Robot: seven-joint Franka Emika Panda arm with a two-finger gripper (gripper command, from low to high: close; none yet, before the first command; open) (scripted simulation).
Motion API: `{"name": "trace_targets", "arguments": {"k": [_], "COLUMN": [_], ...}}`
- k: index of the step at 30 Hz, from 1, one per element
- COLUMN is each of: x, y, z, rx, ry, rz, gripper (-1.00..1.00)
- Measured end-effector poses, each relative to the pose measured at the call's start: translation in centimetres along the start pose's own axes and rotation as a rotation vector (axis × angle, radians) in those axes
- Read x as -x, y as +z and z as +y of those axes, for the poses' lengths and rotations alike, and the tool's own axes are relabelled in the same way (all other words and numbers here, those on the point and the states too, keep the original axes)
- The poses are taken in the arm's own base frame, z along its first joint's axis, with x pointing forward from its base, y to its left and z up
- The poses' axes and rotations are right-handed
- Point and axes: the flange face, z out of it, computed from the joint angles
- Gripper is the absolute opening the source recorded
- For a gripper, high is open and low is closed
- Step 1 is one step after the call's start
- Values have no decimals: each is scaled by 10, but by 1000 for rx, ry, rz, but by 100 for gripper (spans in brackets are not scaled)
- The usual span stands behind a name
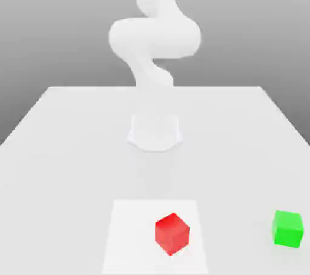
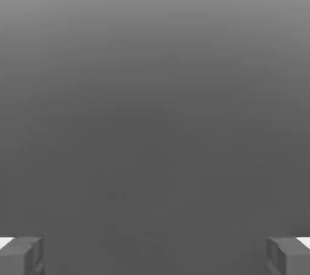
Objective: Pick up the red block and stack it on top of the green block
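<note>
While my pincer [image 2: 155,257] stands wide and empty, the red block [image 1: 172,234] rests on the pale square [image 1: 130,231], between the arm's base [image 1: 155,133] and the exterior view's near edge; I judge the approach must run forward and down.

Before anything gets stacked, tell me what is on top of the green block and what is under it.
Nothing sits on top of the green block; its upper face is bare. Its underside rests directly on the white tabletop.
</note>
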Motion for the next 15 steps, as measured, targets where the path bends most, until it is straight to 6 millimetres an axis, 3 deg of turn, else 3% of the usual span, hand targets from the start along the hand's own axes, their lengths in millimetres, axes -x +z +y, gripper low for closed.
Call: {"name": "trace_targets", "arguments": {"k": [7,15], "x": [37,119], "y": [153,291], "z": [23,80], "rx": [108,226], "ry": [-169,-365], "rz": [-210,-439], "gripper": [0,0]}}
